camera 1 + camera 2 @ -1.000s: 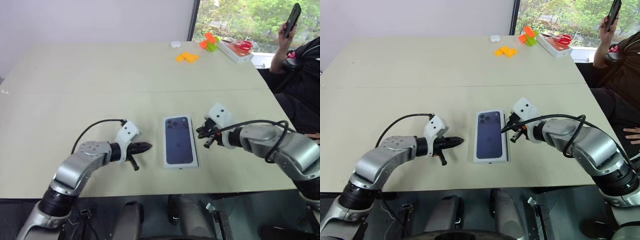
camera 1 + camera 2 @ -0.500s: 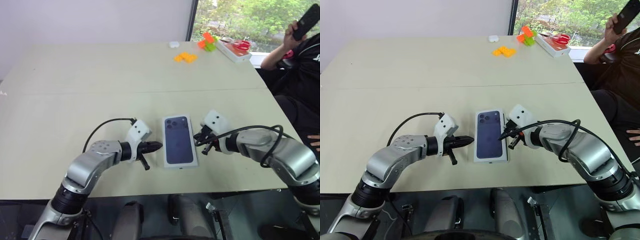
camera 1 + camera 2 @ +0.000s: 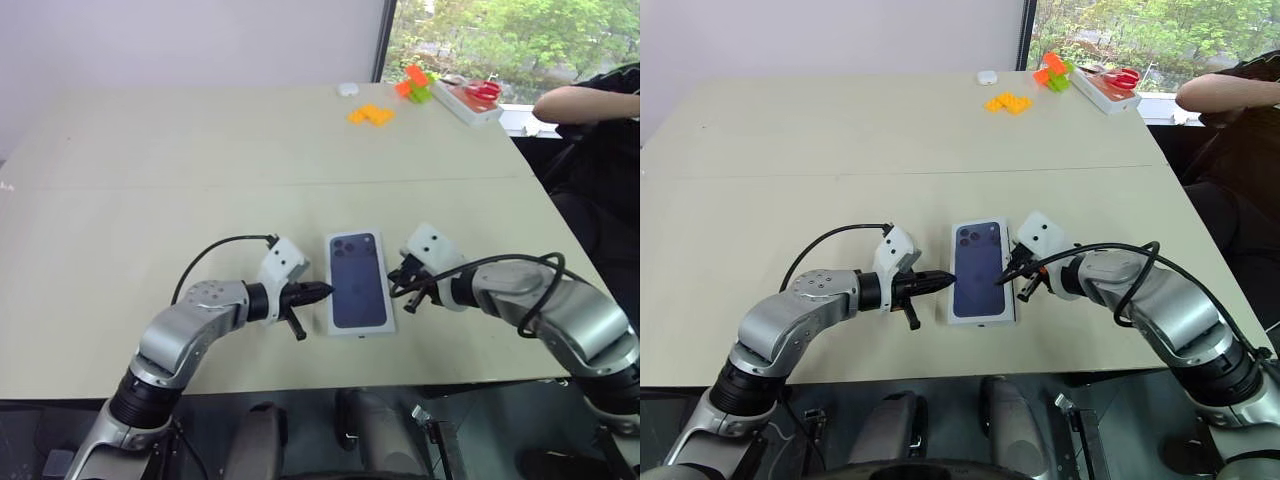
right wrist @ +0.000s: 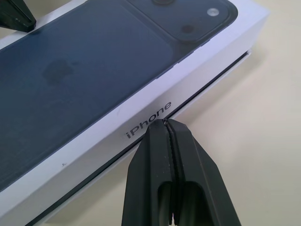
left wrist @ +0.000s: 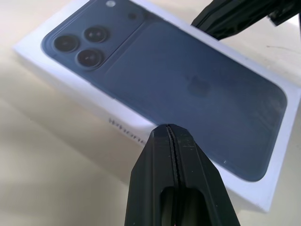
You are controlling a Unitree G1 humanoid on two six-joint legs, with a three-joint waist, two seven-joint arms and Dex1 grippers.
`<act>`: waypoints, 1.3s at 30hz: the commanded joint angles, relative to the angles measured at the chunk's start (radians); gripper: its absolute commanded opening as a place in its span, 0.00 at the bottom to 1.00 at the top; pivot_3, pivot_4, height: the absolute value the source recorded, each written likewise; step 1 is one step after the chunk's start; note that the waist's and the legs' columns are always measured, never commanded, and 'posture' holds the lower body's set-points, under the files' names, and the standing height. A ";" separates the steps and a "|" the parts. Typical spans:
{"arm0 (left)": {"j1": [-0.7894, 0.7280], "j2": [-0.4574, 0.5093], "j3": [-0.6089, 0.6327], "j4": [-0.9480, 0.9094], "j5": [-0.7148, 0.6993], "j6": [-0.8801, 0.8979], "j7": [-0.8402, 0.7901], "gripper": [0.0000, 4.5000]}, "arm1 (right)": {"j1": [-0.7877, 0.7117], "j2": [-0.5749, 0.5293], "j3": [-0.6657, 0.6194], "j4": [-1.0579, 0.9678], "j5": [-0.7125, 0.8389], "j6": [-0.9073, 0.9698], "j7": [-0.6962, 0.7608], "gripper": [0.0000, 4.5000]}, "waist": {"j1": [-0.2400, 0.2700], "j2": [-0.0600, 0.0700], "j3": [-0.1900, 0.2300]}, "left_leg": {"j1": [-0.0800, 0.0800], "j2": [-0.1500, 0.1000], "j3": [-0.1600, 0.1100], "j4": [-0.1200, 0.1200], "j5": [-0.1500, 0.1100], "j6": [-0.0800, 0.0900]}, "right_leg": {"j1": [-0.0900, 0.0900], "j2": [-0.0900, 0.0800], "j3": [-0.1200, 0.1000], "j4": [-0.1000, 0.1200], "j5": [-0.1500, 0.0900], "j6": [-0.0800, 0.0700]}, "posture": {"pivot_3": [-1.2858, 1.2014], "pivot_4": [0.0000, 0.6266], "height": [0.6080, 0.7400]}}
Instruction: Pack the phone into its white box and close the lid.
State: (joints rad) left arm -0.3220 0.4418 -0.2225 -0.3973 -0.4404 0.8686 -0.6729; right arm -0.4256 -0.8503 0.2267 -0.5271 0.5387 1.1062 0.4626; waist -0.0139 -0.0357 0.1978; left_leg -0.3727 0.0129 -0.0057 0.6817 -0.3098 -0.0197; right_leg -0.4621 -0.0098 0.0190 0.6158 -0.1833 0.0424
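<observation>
Item 1, lid (image 3: 358, 283): white cover, outer face up, printed with a dark blue phone picture. Sits on the box near the front edge of the table (image 3: 200, 150), between the 2 grippers. The right wrist view shows a thin dark seam under its long side, so it appears not fully seated.

Item 2, white box (image 4: 207, 89): mostly hidden under the lid; a sliver of its lower edge shows below the seam.

Item 3, phone: hidden; judged to be inside the closed-over box, but this cannot be confirmed.

Item 4, left gripper (image 3: 322, 292): fingers clenched together, grasping nothing. Tip at the lid's left long edge; contact cannot be told.

Item 5, right gripper (image 3: 1012, 274): fingers clenched together, grasping nothing. Tip at the lid's right long side, by the printed lettering.

Item 6, background: orange pieces (image 3: 373, 114), a green and orange toy (image 3: 417, 84), a flat tray with red scissors (image 3: 475, 97), a small white object (image 3: 349, 89) at the far side; a person's arm (image 3: 585, 100) at the far right.

Step in hand: closing, judged near the end. Next move calls for even downward pressure on the lid from both closed tips until the seam vanishes, without sliding the box.
</observation>
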 commanded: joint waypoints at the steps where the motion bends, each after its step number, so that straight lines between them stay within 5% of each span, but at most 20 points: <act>1: -0.013 -0.009 0.000 -0.047 -0.021 -0.005 -0.003 0.00 | 0.005 0.005 -0.027 -0.039 -0.015 0.002 0.012 0.01 | 0.000 0.000 0.000 | 0.000 0.000 0.000 0.000 0.000 0.000 | 0.000 0.000 0.000 0.000 0.000 0.000 | 0.52 0.24 0.94; 10: -0.011 0.026 0.119 -0.036 -0.046 0.029 0.031 0.00 | 0.014 0.010 -0.044 -0.038 -0.038 0.004 0.019 0.01 | -0.001 0.000 0.000 | 0.000 0.000 0.000 0.000 0.000 0.000 | 0.000 0.000 0.000 0.000 0.001 -0.002 | 0.52 0.24 0.94; 16: 0.002 0.082 0.049 -0.018 0.009 0.004 0.022 0.00 | 0.007 0.011 -0.048 -0.020 -0.058 -0.005 0.024 0.01 | 0.000 0.000 0.000 | 0.000 0.000 0.000 0.000 0.000 0.000 | 0.000 0.000 0.000 0.000 0.001 -0.002 | 0.52 0.24 0.94; 25: -0.033 0.007 -0.046 0.023 0.052 -0.027 0.037 0.00 | 0.001 0.014 -0.050 -0.016 -0.080 -0.007 0.039 0.01 | 0.000 0.000 0.000 | 0.000 -0.001 0.000 0.001 0.000 0.000 | 0.000 0.000 0.000 0.000 0.002 -0.002 | 0.52 0.24 0.94; 39: -0.029 -0.036 -0.009 -0.004 0.012 -0.007 0.038 0.00 | 0.018 0.024 -0.054 -0.033 -0.092 0.011 0.049 0.01 | 0.001 0.000 0.000 | 0.000 -0.001 0.000 0.001 0.000 0.000 | 0.000 -0.001 0.000 0.001 0.002 -0.002 | 0.52 0.24 0.94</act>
State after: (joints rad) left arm -0.3463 0.4165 -0.2461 -0.3570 -0.4061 0.8679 -0.6329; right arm -0.4038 -0.8336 0.1976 -0.5245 0.4495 1.1225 0.5049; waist -0.0128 -0.0357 0.1978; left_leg -0.3725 0.0121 -0.0057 0.6825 -0.3098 -0.0196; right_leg -0.4616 -0.0104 0.0191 0.6165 -0.1817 0.0402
